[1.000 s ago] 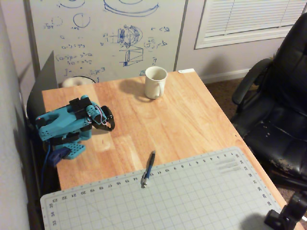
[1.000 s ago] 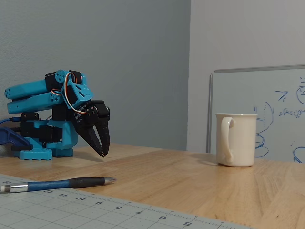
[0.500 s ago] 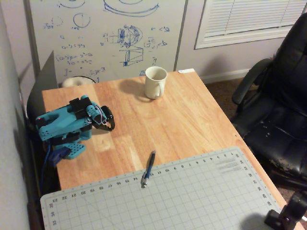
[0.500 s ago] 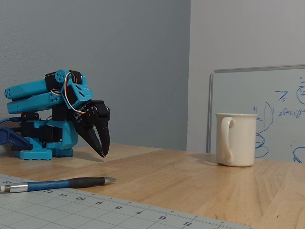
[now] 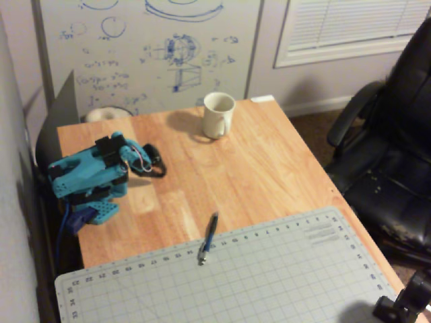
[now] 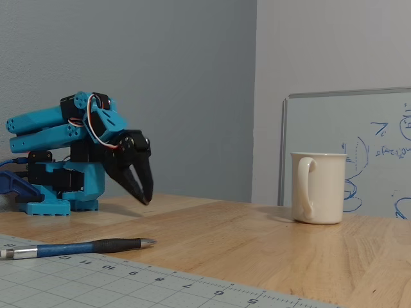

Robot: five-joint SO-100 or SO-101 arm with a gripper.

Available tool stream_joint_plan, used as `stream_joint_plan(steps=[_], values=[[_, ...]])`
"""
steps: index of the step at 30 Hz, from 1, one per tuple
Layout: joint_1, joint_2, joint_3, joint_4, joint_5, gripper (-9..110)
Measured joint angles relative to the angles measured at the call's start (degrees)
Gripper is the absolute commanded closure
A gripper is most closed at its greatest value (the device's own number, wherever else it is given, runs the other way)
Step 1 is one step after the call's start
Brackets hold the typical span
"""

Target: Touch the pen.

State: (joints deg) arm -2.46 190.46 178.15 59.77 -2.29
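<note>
The pen (image 5: pixel 208 238) is slim with a dark blue barrel and a silvery end. It lies at the front middle of the wooden table, its silvery end over the edge of the grey cutting mat (image 5: pixel 269 276). In the fixed view the pen (image 6: pixel 83 246) lies flat in the foreground. My blue arm is folded at the left of the overhead view. Its black gripper (image 5: pixel 159 169) points down at the table, well back and to the left of the pen. In the fixed view the gripper (image 6: pixel 145 196) hangs just above the wood with its jaws together and empty.
A cream mug (image 5: pixel 217 114) stands upright at the far side of the table, and shows at the right of the fixed view (image 6: pixel 318 187). A whiteboard (image 5: pixel 148 47) stands behind the table. A black office chair (image 5: pixel 390 148) is at the right. The arm's base (image 5: pixel 91 202) sits near the left edge.
</note>
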Motion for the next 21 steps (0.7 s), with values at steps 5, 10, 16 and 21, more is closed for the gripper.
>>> stream_joint_plan(steps=[5, 10, 16, 21], values=[[7.9, 0.0, -1.0, -10.5, 0.0, 101], [15.5, -6.5, -3.3, -17.5, 0.0, 101], [17.8, -29.0, -16.8, -21.9, 0.0, 101], [18.5, -52.1, -30.8, -22.7, 0.0, 101]])
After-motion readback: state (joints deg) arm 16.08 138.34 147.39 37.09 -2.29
